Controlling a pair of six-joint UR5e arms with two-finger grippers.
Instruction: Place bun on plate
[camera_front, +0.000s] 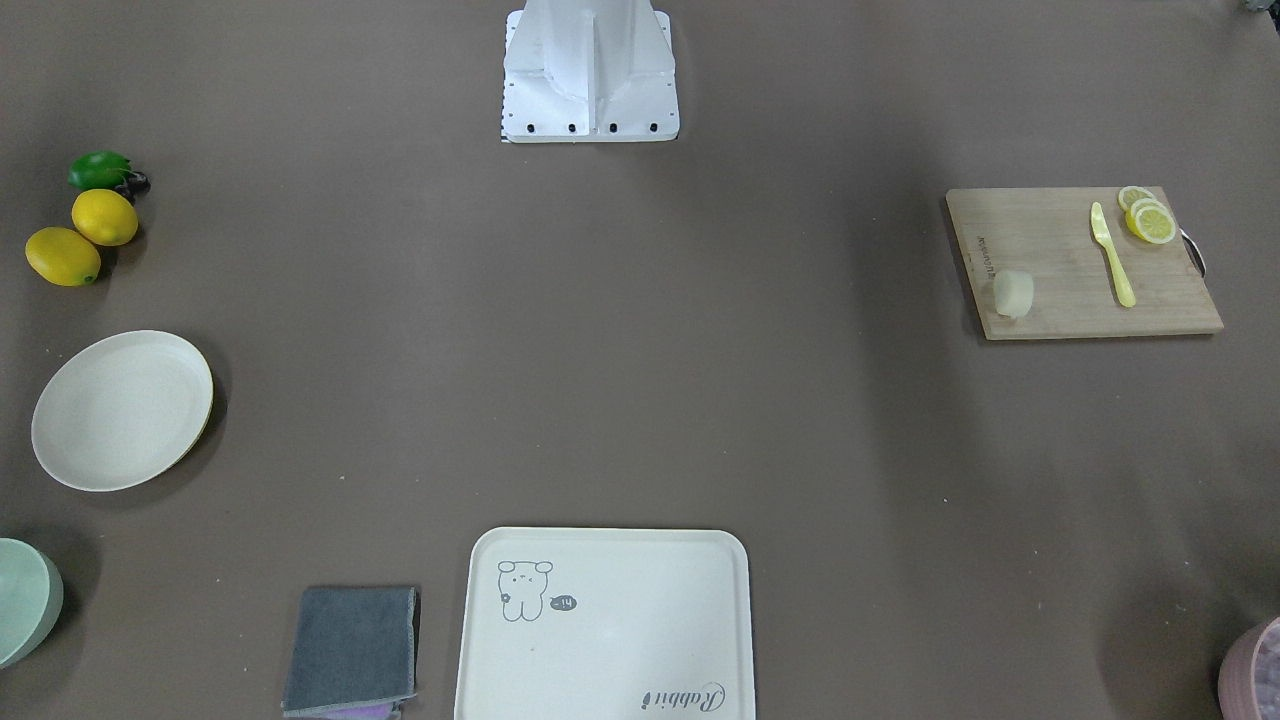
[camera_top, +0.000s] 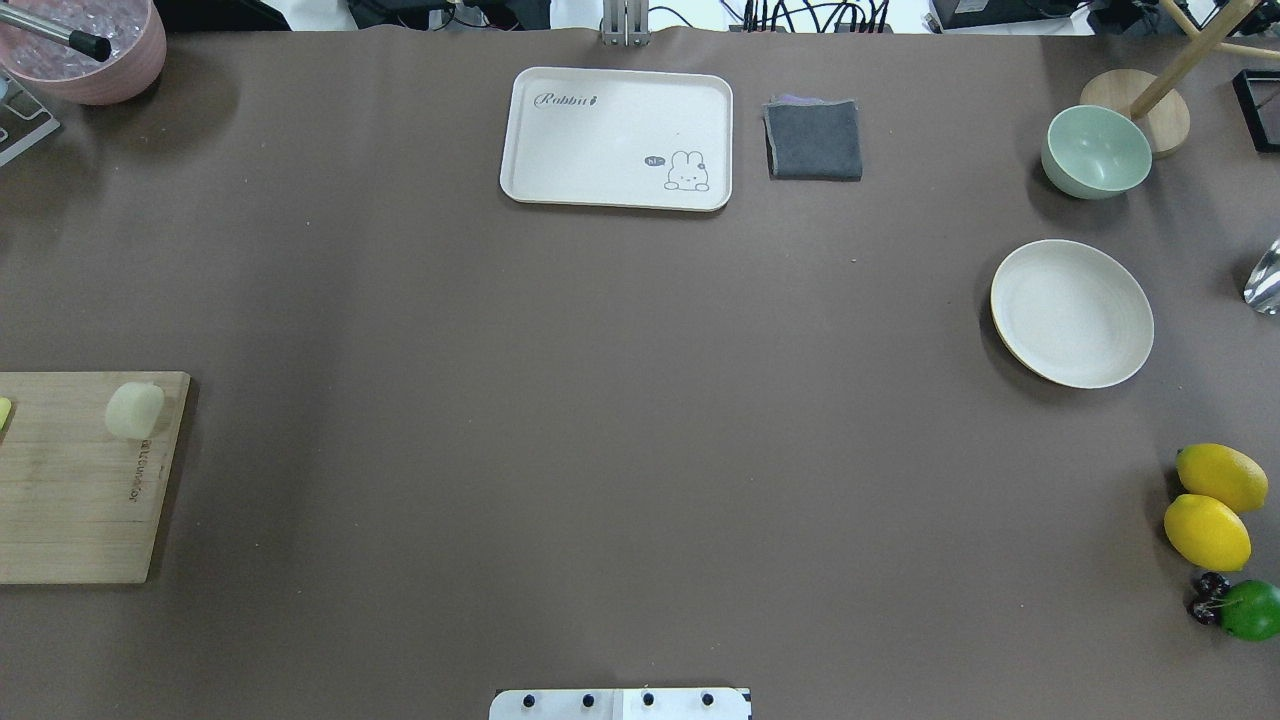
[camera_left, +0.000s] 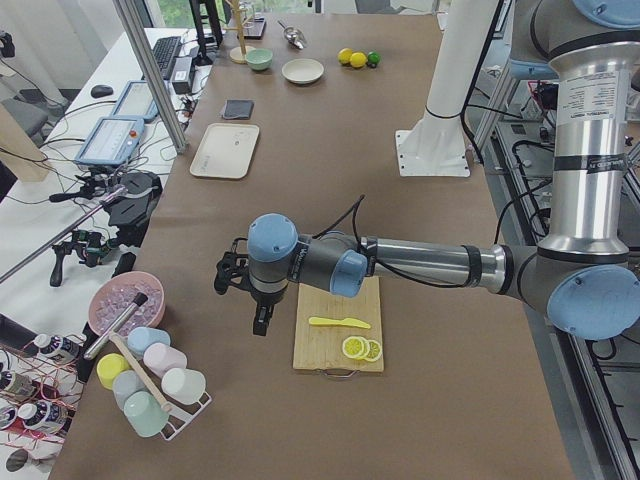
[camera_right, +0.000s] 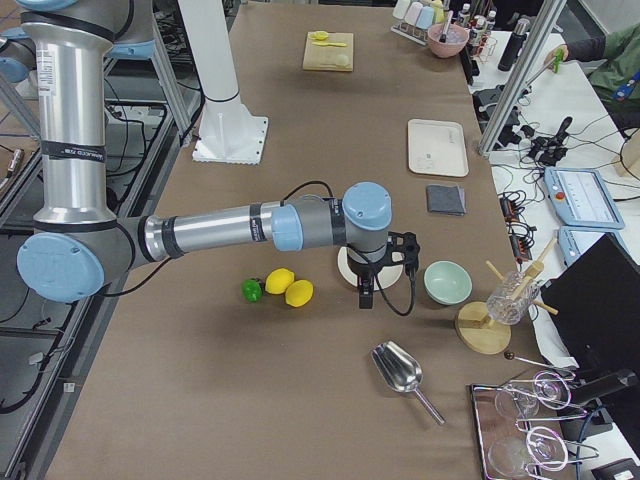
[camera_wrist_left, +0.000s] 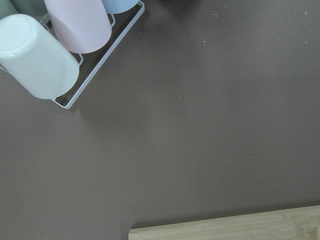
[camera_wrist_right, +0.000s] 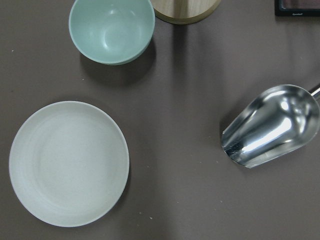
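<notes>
Hanging just beside the cutting board (camera_front: 1060, 250), left hand (camera_left: 262, 320) pointing down, opening impossible to tell. Lying on that board's corner: the bun (camera_front: 1013, 293), judging nearer this hand. Hovering well apart from the board, by the plate (camera_front: 120, 410): right hand (camera_right: 363, 292), opening likewise untellable.

In exterior left, bun (camera_front: 1013, 293) behind left arm (camera_left: 420, 262).
</notes>
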